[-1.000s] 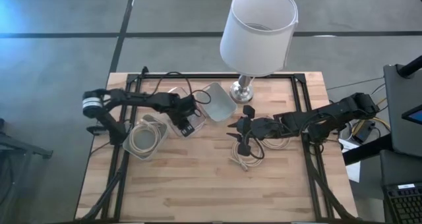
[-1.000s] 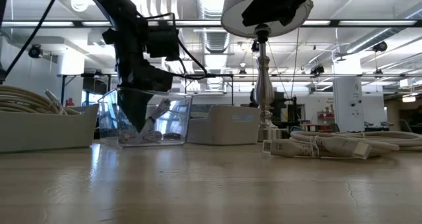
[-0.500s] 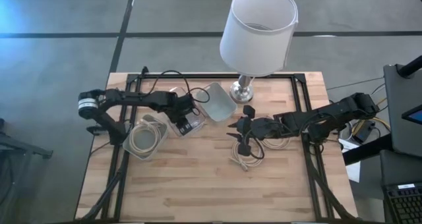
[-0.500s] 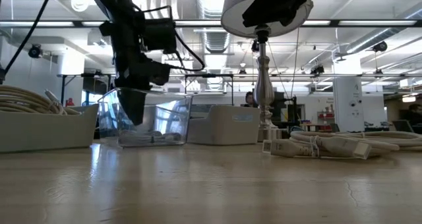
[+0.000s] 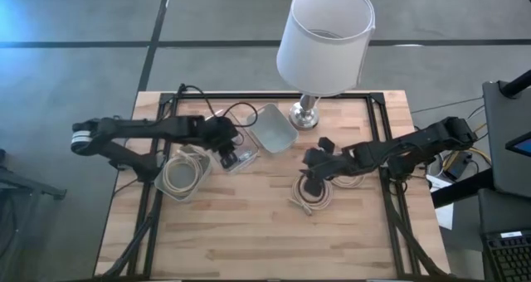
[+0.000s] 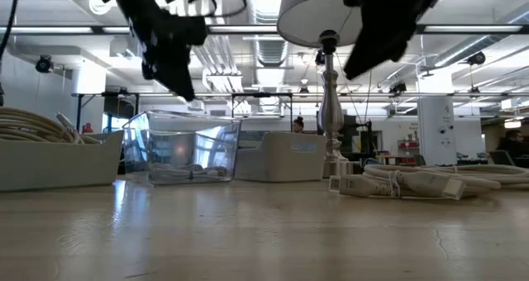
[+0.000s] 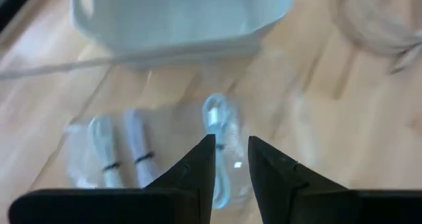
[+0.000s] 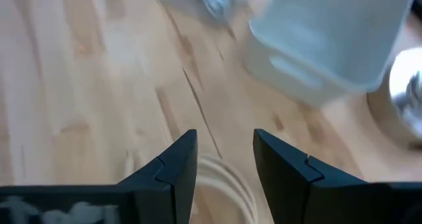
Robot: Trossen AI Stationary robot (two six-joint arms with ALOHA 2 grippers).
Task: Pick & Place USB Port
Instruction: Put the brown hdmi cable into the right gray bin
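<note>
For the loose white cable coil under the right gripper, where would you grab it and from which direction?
Probably from straight above. The white cable coil lies flat on the wooden table, and the open right gripper hangs over it. Pinch across the bundled strands on one side of the loop, not the loose end trailing out, so the fingers straddle a narrow section.

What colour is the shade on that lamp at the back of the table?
White. The lamp shade shows best in the high view, above its silver base.

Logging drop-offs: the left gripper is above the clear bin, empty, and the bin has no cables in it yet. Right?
Not quite. The left gripper is above the clear bin and holds nothing, but the bin is not empty: the left wrist view shows bundled white cables lying in it below the gripper. The low view also shows cable on the bin's floor.
</note>
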